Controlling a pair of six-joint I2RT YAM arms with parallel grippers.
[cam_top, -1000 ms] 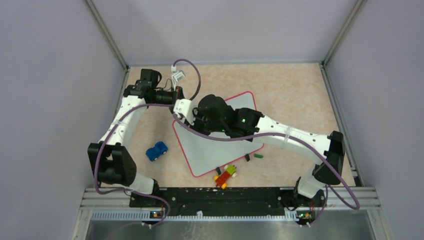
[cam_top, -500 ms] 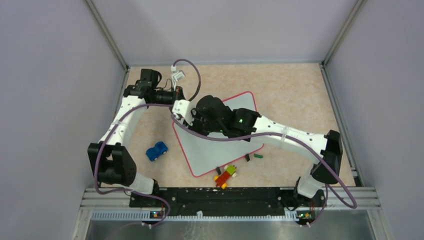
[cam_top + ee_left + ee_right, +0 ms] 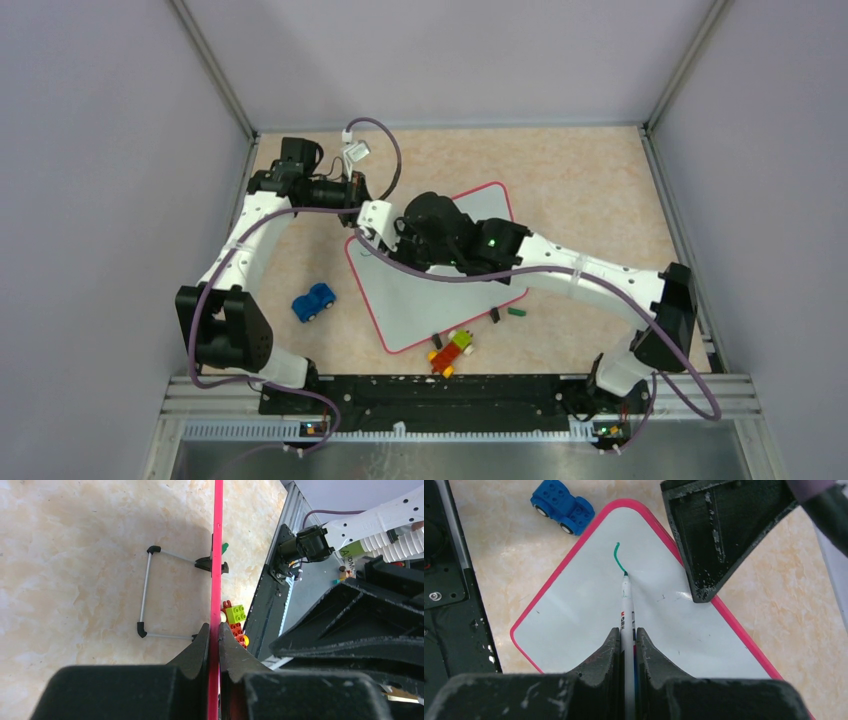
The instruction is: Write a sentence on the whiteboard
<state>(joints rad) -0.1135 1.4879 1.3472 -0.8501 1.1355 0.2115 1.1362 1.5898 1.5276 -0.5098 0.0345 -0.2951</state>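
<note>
Beige marbled table (image 3: 580,180), grey-walled enclosure. One whiteboard (image 3: 430,310), centre, skewed; its far-left part hidden overhead beneath the right wrist. Left gripper (image 3: 214,630): clenched on the board's red rim. Right gripper (image 3: 626,635): clamped around one marker (image 3: 626,597), tip touching the board. One blue toy car (image 3: 314,301). One brick toy (image 3: 452,352). The sentence (image 3: 616,555): one green curved stroke.

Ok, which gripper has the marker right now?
The right gripper: it is shut on the white marker, tip on the whiteboard. The left gripper only clamps the whiteboard's pink rim.
</note>
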